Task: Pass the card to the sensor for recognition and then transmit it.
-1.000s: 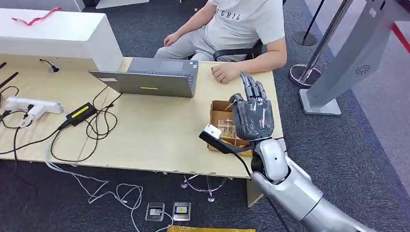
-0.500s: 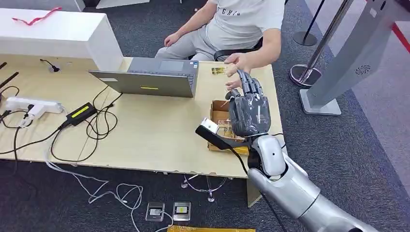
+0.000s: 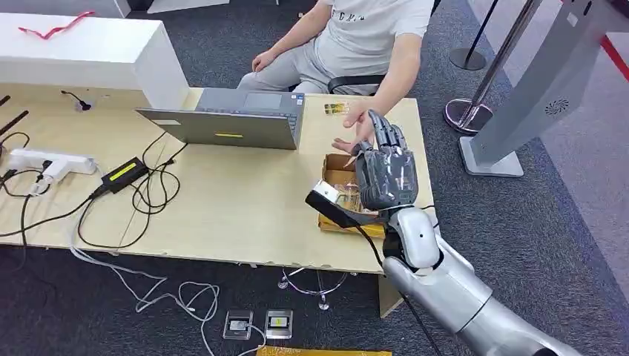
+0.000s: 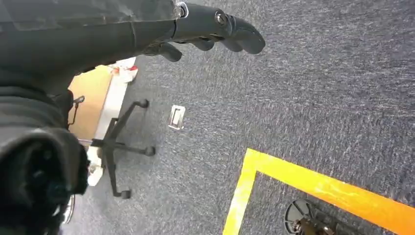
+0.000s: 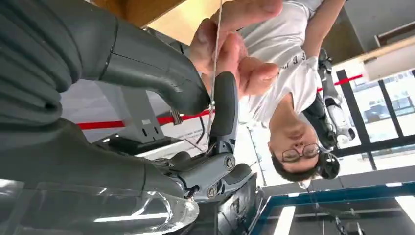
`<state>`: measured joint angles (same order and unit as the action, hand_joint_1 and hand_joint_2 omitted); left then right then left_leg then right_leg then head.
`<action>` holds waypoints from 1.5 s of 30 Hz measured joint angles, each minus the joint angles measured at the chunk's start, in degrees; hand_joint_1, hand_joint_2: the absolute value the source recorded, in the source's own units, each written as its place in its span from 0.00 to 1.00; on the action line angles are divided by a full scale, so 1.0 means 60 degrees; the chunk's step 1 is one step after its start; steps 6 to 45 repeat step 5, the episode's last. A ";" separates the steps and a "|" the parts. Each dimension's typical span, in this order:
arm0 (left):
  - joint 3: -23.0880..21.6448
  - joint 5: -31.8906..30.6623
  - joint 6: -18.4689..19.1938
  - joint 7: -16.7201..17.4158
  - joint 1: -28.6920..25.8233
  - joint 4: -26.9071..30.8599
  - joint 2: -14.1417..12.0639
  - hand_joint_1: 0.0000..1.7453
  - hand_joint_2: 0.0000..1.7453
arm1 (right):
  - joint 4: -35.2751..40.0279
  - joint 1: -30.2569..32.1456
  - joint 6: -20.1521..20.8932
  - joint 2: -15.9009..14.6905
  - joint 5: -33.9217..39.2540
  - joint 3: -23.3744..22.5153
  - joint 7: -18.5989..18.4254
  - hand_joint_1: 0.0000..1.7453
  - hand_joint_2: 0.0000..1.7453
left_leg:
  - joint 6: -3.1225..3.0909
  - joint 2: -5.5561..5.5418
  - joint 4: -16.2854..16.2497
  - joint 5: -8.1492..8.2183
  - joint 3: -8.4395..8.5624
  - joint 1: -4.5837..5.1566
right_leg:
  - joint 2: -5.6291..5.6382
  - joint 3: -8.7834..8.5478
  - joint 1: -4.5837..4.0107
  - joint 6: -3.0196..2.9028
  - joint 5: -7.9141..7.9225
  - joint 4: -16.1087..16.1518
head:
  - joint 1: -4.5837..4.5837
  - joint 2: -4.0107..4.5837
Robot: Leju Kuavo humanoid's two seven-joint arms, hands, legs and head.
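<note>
Two hands meet on the card (image 5: 214, 73) in the right wrist view, the right hand (image 3: 386, 172) pinching it edge-on beside a person's fingers (image 5: 230, 41), while the left hand (image 4: 205, 29) hangs empty, fingers apart, above grey carpet (image 4: 318, 98).

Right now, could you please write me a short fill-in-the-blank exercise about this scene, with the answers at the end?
1. The right hand pinches a thin ___, which a person's hand also touches.
2. A grey ___ stands open on the table, facing the person.
3. Below the left hand, the grey carpet bears a ___ stripe.

Answers: card; laptop; yellow
</note>
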<state>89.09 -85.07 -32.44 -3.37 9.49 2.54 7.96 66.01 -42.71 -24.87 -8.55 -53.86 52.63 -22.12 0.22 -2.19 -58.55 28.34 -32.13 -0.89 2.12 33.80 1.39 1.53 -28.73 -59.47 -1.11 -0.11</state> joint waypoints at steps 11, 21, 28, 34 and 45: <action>0.0000 -0.0058 0.0098 -0.0025 0.0000 0.0000 -0.0004 0.00 0.00 | -0.0124 0.0019 0.0022 -0.0080 0.0015 0.0000 -0.0036 0.00 1.00 | 0.0000 0.0000 0.0000 0.0000 0.0001 0.0000 | 0.0001 0.0000 0.0000 0.0000 0.0000 0.0000 | 0.0000 0.0000; 0.0000 -0.0058 0.0098 -0.0025 0.0000 0.0000 -0.0004 0.00 0.00 | -0.0124 0.0019 0.0022 -0.0080 0.0015 0.0000 -0.0036 0.00 1.00 | 0.0000 0.0000 0.0000 0.0000 0.0001 0.0000 | 0.0001 0.0000 0.0000 0.0000 0.0000 0.0000 | 0.0000 0.0000; 0.0000 -0.0058 0.0098 -0.0025 0.0000 0.0000 -0.0004 0.00 0.00 | -0.0124 0.0019 0.0022 -0.0080 0.0015 0.0000 -0.0036 0.00 1.00 | 0.0000 0.0000 0.0000 0.0000 0.0001 0.0000 | 0.0001 0.0000 0.0000 0.0000 0.0000 0.0000 | 0.0000 0.0000; 0.0000 -0.0058 0.0098 -0.0025 0.0000 0.0000 -0.0004 0.00 0.00 | -0.0124 0.0019 0.0022 -0.0080 0.0015 0.0000 -0.0036 0.00 1.00 | 0.0000 0.0000 0.0000 0.0000 0.0001 0.0000 | 0.0001 0.0000 0.0000 0.0000 0.0000 0.0000 | 0.0000 0.0000; 0.0000 -0.0058 0.0098 -0.0025 0.0000 0.0000 -0.0004 0.00 0.00 | -0.0124 0.0019 0.0022 -0.0080 0.0015 0.0000 -0.0036 0.00 1.00 | 0.0000 0.0000 0.0000 0.0000 0.0001 0.0000 | 0.0001 0.0000 0.0000 0.0000 0.0000 0.0000 | 0.0000 0.0000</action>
